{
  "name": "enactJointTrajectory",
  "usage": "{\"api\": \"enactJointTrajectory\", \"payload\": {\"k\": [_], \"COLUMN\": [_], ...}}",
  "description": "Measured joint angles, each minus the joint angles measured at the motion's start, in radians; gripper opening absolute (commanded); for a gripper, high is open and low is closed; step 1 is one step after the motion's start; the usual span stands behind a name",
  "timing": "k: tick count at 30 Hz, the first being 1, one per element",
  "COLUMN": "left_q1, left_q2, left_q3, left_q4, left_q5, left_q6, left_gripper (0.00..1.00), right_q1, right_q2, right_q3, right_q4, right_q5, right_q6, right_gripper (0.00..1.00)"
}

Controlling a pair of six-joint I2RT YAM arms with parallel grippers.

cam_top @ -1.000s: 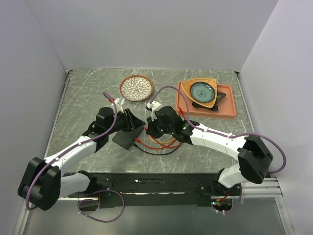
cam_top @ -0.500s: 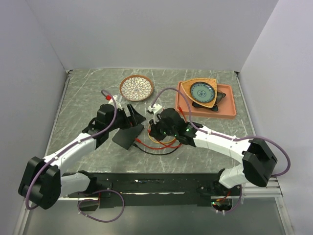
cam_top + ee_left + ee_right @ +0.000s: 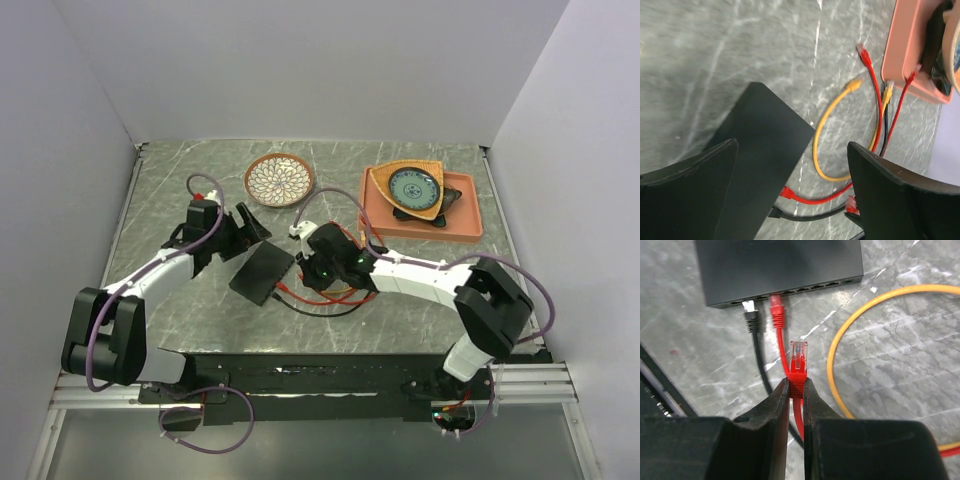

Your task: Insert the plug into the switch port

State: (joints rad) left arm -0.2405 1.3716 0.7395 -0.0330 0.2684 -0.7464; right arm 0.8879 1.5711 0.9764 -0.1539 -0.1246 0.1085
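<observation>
Noted on the grey marbled table [image 3: 170,175]: switch [image 3: 262,273] lying flat near the middle, between the two arms, port edge turned toward the right arm.

Left fingers [image 3: 690,172] spread wide, empty, hanging just beside the switch's far corner and apparently clear of it. Right fingers [image 3: 771,412] pinched together on the red plug [image 3: 799,352] at its boot, clear tip aimed at the port row, near it but not touching.

Judged as the approach step, with insertion not yet done. Next move calls for a level, straight advance into a free port just right of the seated red connector [image 3: 776,305], with care that the light switch does not slide back.

Seen best from the right wrist: black connector [image 3: 749,307] and red one already seated, empty ports beside them. From the top, plug tip just showing beside the right fingers. Seen best from the left wrist: loose yellow cable [image 3: 830,135], with spare cable ends near the orange tray [image 3: 905,60].
</observation>
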Motion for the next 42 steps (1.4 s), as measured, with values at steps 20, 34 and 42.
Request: {"api": "enactJointTrajectory", "payload": {"k": [20, 34, 42], "left_q1": [0.156, 0.157, 0.156], "left_q2": [0.006, 0.1, 0.154], "left_q3": [-0.052, -0.068, -0.079], "left_q4": [-0.005, 0.097, 0.148], "left_q5": [0.039, 0.107, 0.156], "left_q6": [0.029, 0.027, 0.028], "left_gripper": [0.96, 0.96, 0.97], "right_q1": [0.0, 0.005, 0.005], "right_q2": [0.193, 0.337, 0.339], "right_q3": [0.156, 0.21, 0.21], "right_q4": [-0.026, -0.048, -0.048], "right_q5": [0.002, 0.01, 0.02], "right_q6": [0.001, 0.001, 0.001], "right_gripper": [0.0, 0.0, 0.0]}}
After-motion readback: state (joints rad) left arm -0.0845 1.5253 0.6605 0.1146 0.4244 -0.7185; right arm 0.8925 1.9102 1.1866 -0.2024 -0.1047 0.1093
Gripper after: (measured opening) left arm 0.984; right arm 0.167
